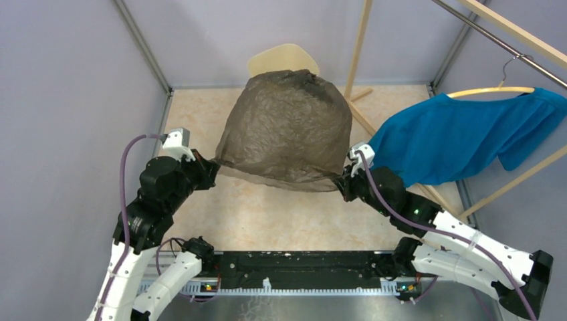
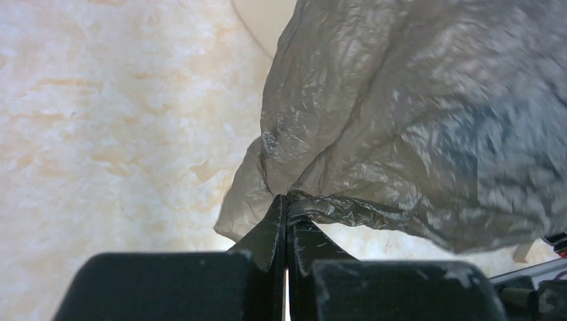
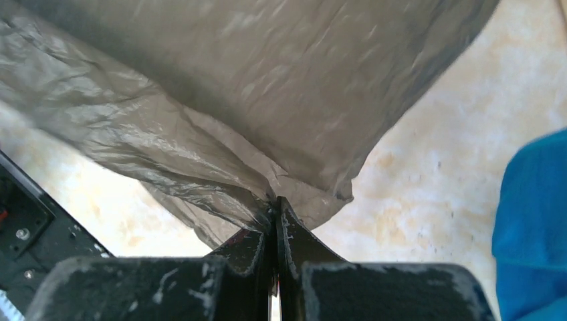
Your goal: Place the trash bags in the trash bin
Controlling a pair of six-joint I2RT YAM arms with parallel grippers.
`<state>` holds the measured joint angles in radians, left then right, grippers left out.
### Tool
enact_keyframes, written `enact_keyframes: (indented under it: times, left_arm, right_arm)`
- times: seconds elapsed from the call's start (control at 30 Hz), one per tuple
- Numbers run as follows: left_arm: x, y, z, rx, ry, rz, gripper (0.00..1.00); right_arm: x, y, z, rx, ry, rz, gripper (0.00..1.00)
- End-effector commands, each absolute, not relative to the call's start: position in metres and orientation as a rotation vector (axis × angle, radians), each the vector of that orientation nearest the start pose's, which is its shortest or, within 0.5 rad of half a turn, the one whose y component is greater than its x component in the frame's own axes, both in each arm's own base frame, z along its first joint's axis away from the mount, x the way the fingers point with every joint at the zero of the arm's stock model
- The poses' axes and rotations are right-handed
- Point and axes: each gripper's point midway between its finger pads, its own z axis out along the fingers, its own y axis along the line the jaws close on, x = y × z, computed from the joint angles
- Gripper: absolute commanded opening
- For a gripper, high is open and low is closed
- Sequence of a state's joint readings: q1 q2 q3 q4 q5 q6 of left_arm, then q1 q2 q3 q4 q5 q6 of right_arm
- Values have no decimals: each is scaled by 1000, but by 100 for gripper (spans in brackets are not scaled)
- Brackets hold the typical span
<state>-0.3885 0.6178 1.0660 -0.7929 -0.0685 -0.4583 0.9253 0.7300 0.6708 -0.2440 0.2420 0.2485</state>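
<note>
The grey-brown, wrinkly trash bag is stretched wide between my two grippers, draped over the cream trash bin, of which only the far rim shows above the bag. My left gripper is shut on the bag's left edge; in the left wrist view the gripper pinches bunched plastic of the trash bag, with a sliver of the trash bin behind. My right gripper is shut on the bag's right edge; in the right wrist view it clamps a fold of the trash bag.
A blue garment hangs on a wooden hanger at the right, close to my right arm, and shows at the right wrist view's edge as blue cloth. A wooden rack stands to the right of the bin. Grey walls enclose the beige floor.
</note>
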Motion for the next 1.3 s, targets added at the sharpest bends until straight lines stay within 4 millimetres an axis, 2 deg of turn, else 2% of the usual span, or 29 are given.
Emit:
enact_keyframes:
  times: [0.0,0.13,0.27,0.43,0.57,0.67,0.8,0.93,1.07,1.17,1.27]
  left_arm:
    - [189,-83,330,-20,1910,-462,0]
    - [180,-90,370,76,1800,-514,0]
    - [174,-123,406,233,1683,-689,0]
    - [174,-164,443,375,1555,-914,0]
    - [170,-191,469,463,1478,-1089,0]
    - [169,-206,472,490,1446,-1221,0]
    - [173,-225,458,487,1457,-1380,0]
    - [175,-248,446,483,1483,-1400,0]
    - [170,-278,438,521,1509,-1410,0]
    - [176,-285,430,489,1541,-1408,0]
    - [181,-283,429,444,1533,-1402,0]
  right_arm:
    - [197,203,220,-410,1887,570,0]
    - [195,185,257,-374,1812,552,0]
    - [198,183,307,-379,1703,555,0]
    - [210,206,341,-498,1638,529,0]
    - [212,231,363,-564,1601,598,0]
    - [205,257,374,-617,1552,717,0]
    - [195,291,391,-661,1484,905,0]
    - [186,318,416,-672,1379,1075,1]
    - [183,339,424,-699,1342,1172,2]
    - [179,347,425,-724,1327,1216,5]
    - [177,342,426,-685,1303,1236,15]
